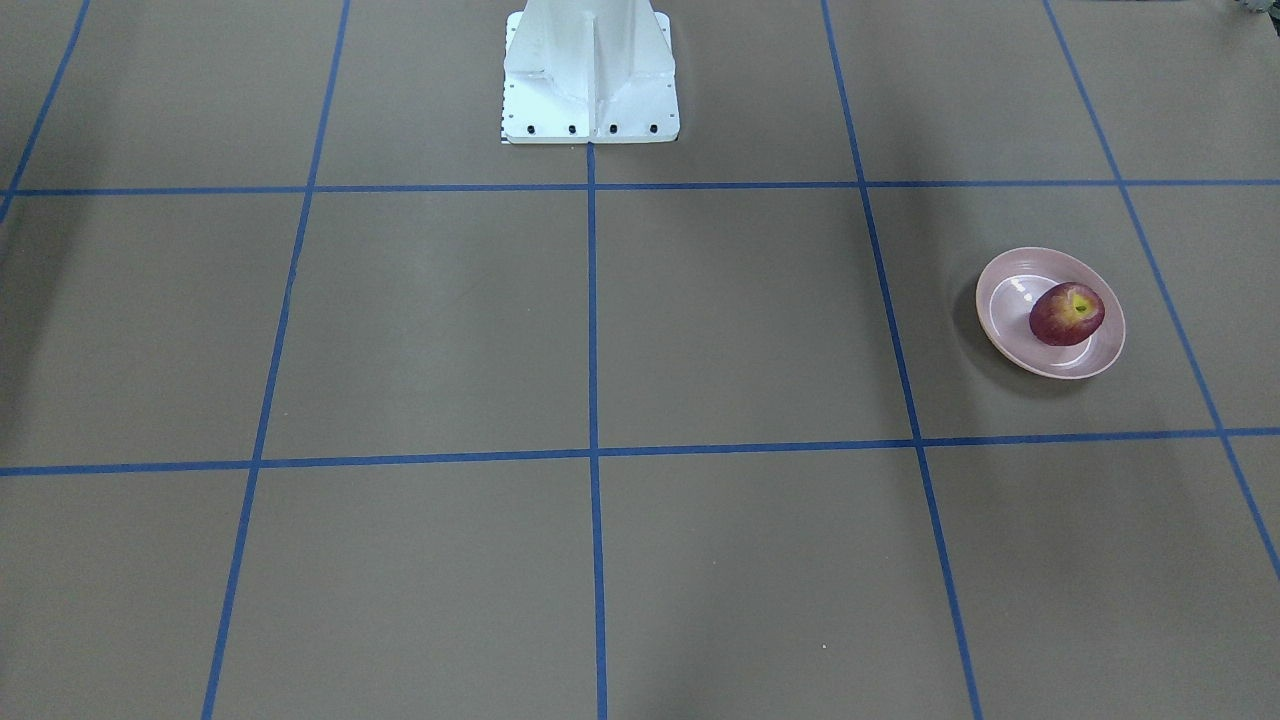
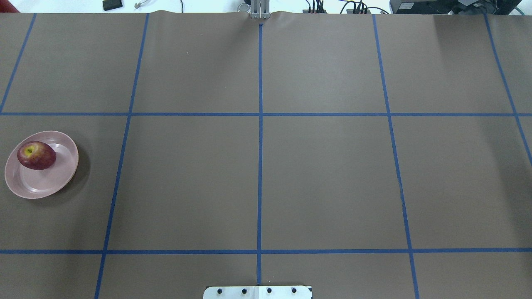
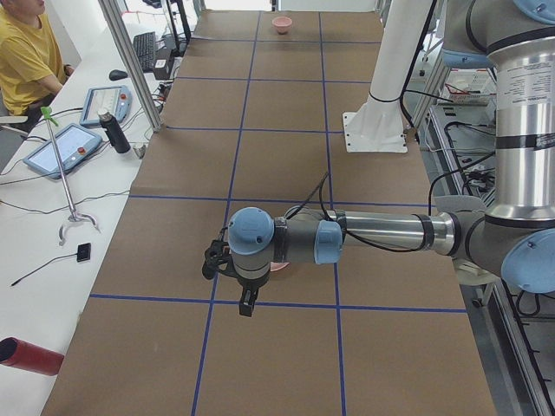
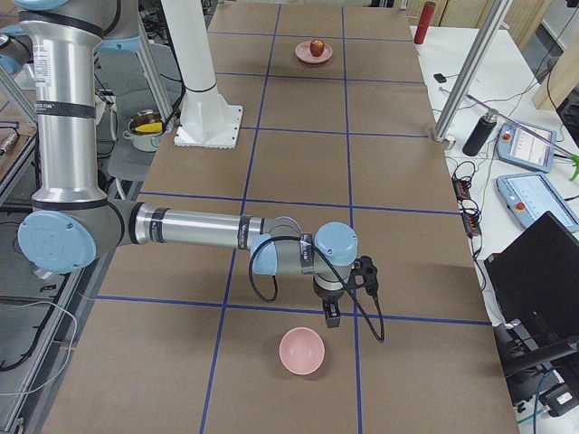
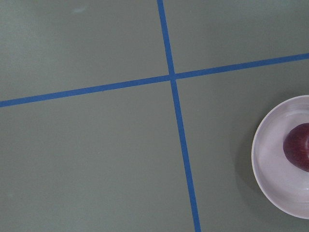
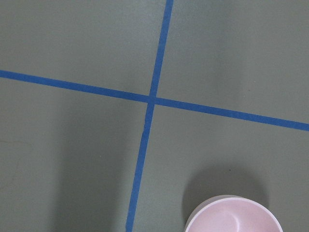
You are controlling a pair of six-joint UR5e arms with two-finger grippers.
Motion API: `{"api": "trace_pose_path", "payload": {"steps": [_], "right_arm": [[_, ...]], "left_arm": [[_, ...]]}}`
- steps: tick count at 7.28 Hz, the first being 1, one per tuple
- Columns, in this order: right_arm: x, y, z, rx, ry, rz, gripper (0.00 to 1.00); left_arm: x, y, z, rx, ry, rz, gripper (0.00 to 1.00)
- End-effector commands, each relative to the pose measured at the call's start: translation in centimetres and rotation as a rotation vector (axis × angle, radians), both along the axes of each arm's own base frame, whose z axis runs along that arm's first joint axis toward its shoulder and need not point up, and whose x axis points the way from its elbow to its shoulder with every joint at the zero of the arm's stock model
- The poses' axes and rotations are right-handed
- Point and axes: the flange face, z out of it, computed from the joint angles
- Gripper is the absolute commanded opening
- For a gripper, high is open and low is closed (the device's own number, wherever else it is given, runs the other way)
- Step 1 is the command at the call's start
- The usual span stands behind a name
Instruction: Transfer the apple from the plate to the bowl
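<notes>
The dark red apple (image 1: pixel 1067 314) lies on the wide pale pink plate (image 1: pixel 1003 303), at the table's left end in the overhead view, where the apple (image 2: pixel 36 155) sits toward the far side of the plate (image 2: pixel 41 185). The left wrist view shows the plate (image 5: pixel 270 159) and the apple (image 5: pixel 299 151) at its right edge. The small deep pink bowl (image 4: pixel 301 350) stands empty at the table's right end and shows in the right wrist view (image 6: pixel 234 218). My left gripper (image 3: pixel 246 303) hangs next to the plate. My right gripper (image 4: pixel 331 316) hangs just beyond the bowl. I cannot tell whether either is open.
The white robot pedestal (image 1: pixel 590 70) stands at the table's middle rear edge. Blue tape lines grid the brown table. An operator (image 3: pixel 26 52), tablets and a black bottle (image 3: pixel 113 132) are on the side bench. A red cylinder (image 3: pixel 30 356) lies near the table's corner.
</notes>
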Motion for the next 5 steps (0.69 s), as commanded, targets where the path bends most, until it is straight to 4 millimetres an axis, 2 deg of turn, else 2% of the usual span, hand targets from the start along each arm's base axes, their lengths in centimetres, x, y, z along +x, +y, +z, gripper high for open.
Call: {"api": "trace_pose_path", "payload": {"steps": [1, 4, 5], "right_arm": [[0.0, 0.0, -0.1, 0.002, -0.002, 0.000, 1.00], [0.0, 0.1, 0.1, -0.003, 0.000, 0.000, 1.00], [0.0, 0.6, 0.9, -0.012, -0.001, -0.007, 1.00]], "left_arm": [[0.0, -0.1, -0.2, 0.004, 0.000, 0.000, 0.98], [0.0, 0.0, -0.3, 0.006, 0.007, 0.000, 0.98], [0.0, 0.0, -0.2, 0.003, 0.007, 0.000, 0.98]]}}
